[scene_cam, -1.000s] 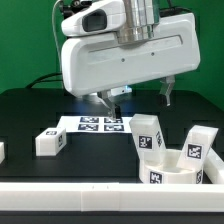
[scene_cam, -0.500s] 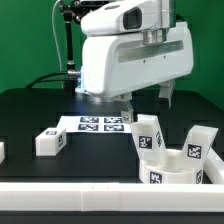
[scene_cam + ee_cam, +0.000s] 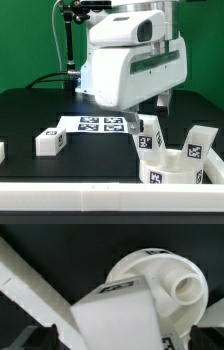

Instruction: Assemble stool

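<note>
**White stool half built, hand wide above it**

Black tabletop (image 3: 30, 110) carries everything. A long white border rail (image 3: 70, 196) runs along its front edge, probably to keep the parts from sliding off. The marker board (image 3: 100, 124) lies flat near the middle and bears nothing.

At the exterior view's right, just behind the rail, the round seat (image 3: 172, 176) lies low on the tabletop. Two block legs rise from it: one leg (image 3: 148, 138) on the side nearer the board, and a second leg (image 3: 200, 143) at the far right. The seat seems to lie underside up, so that legs can go in from above. The wrist view shows the seat's (image 3: 160, 266) round socket beside a tagged leg (image 3: 125, 319). A loose leg (image 3: 50, 142) lies on its side well apart, at the exterior view's left. It looks like a part not yet fitted.

The hand (image 3: 152, 110) hangs over the leg nearer the board. Its jaws are spread wide and hold nothing. One dark fingertip (image 3: 139, 121) is just beside that leg's top; I cannot tell whether it touches.
</note>
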